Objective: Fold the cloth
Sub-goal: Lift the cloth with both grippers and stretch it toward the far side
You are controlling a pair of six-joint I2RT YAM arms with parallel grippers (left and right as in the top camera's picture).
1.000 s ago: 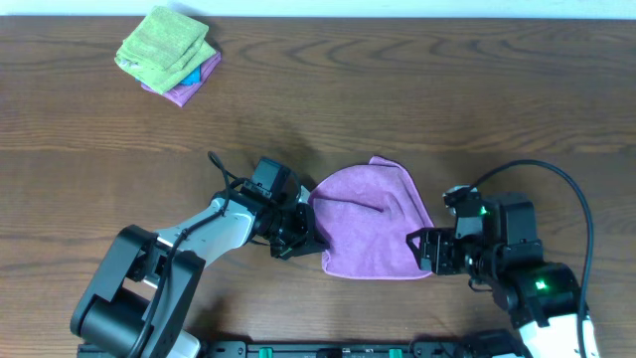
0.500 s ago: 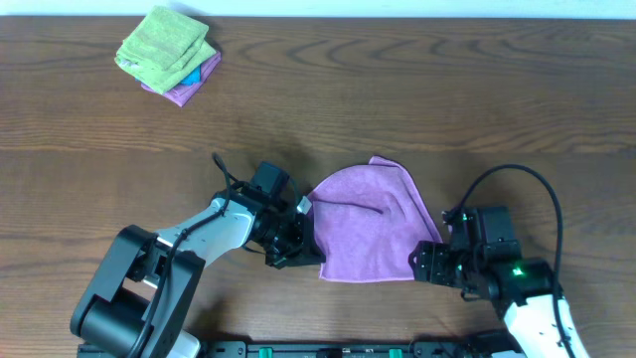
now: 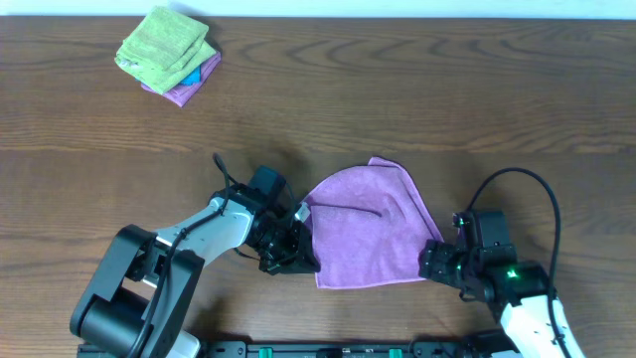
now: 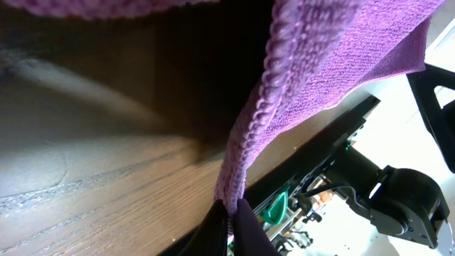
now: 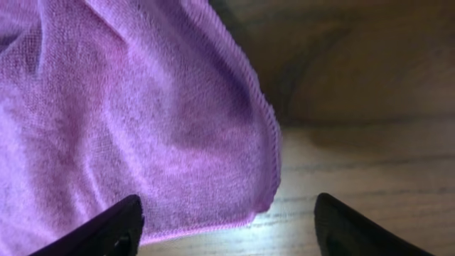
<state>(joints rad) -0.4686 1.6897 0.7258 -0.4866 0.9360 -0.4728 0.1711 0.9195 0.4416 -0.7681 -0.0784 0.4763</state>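
Lying toward 6 o'clock on the wooden tabletop (image 3: 447, 99) in the overhead view, the cloth (image 3: 368, 224) is seen as a lilac-purple sheet, spread out but rumpled, with a crease running across its upper half and a small peak at its 12 o'clock edge. Its 8 o'clock edge is pinched by the left gripper (image 3: 302, 247), which is closed tightly on the fabric. In the left wrist view the stitched hem (image 4: 261, 121) is caught between the two dark fingertips (image 4: 245, 231) and is drawn up off the wood, so that a shadowed gap is left beneath the fabric. The right gripper (image 3: 431, 262) is placed at the cloth's 4 o'clock corner with its jaws spread wide. In the right wrist view that rounded corner is seen lying flat on the wood, ahead of and between the two fingers (image 5: 106, 227); whether either finger touches the fabric cannot be told. Well apart from all this, at 10 o'clock on the tabletop, a small stack of folded cloths (image 3: 167, 55) is found, with a lime-green one on top and blue and purple edges showing beneath it.
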